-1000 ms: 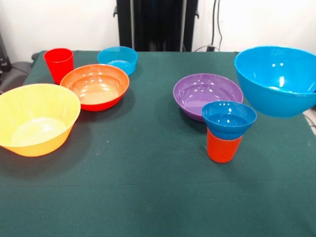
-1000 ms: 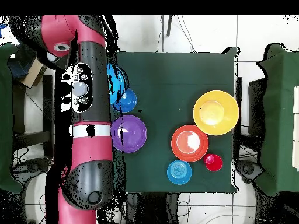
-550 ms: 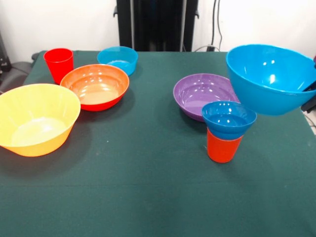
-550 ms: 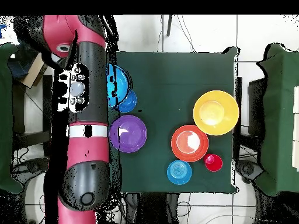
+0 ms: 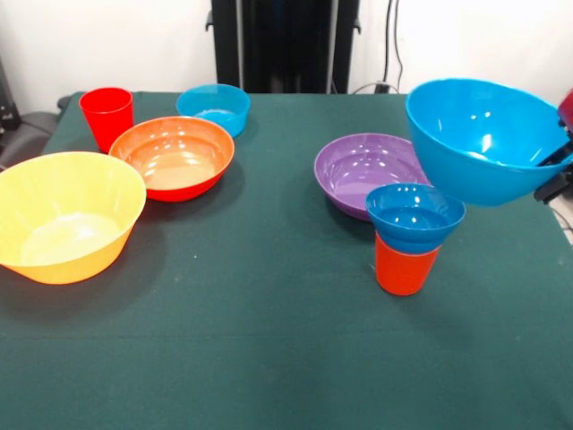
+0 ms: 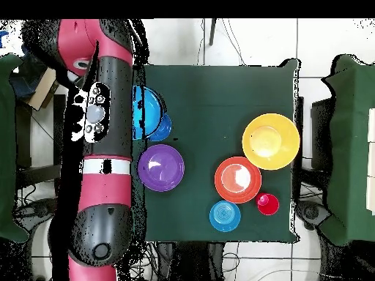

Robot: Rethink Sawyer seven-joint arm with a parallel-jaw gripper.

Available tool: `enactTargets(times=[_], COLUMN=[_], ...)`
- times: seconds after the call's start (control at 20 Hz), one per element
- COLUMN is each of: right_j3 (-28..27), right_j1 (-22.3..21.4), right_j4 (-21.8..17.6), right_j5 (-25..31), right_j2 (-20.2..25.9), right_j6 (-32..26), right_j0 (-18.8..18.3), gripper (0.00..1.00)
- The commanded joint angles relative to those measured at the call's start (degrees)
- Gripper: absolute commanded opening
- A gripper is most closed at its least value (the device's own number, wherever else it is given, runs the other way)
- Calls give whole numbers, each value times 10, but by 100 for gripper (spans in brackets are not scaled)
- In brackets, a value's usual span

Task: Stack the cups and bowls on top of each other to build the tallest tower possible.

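A medium blue bowl [image 5: 483, 134] hangs tilted in the air at the right of the front view. My gripper [image 5: 553, 172] is shut on its right rim at the picture's edge. Its lower edge sits just above and to the right of a small blue bowl [image 5: 414, 215], which rests on an orange cup [image 5: 405, 269]. A wide purple bowl [image 5: 363, 170] lies behind them. From overhead, the held blue bowl [image 6: 149, 110] shows beside my arm [image 6: 106, 146], above the small blue bowl [image 6: 162, 130] and the purple bowl [image 6: 161, 167].
On the left of the front view stand a red cup [image 5: 106, 115], an orange-red bowl [image 5: 175, 157], a large yellow bowl [image 5: 67, 215] and a small teal bowl [image 5: 215, 107]. The table's right edge runs close under the held bowl.
The held blue bowl has moved left in the front view, from the table's right edge towards the small blue bowl on the orange cup.
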Motion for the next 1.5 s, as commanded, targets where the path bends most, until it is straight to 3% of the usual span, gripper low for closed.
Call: enactTargets(times=[0.05, 0.35, 0.75, 1.5], right_j3=[74, 138, 174, 186], right_j1=[-10, -30, -38, -52], right_j4=[-40, -70, -85, -81], right_j5=[-48, -95, -146, -141], right_j2=[34, 64, 76, 89], right_j6=[52, 23, 8, -44], right_j0=[19, 40, 46, 33], gripper=[0, 0, 0, 0])
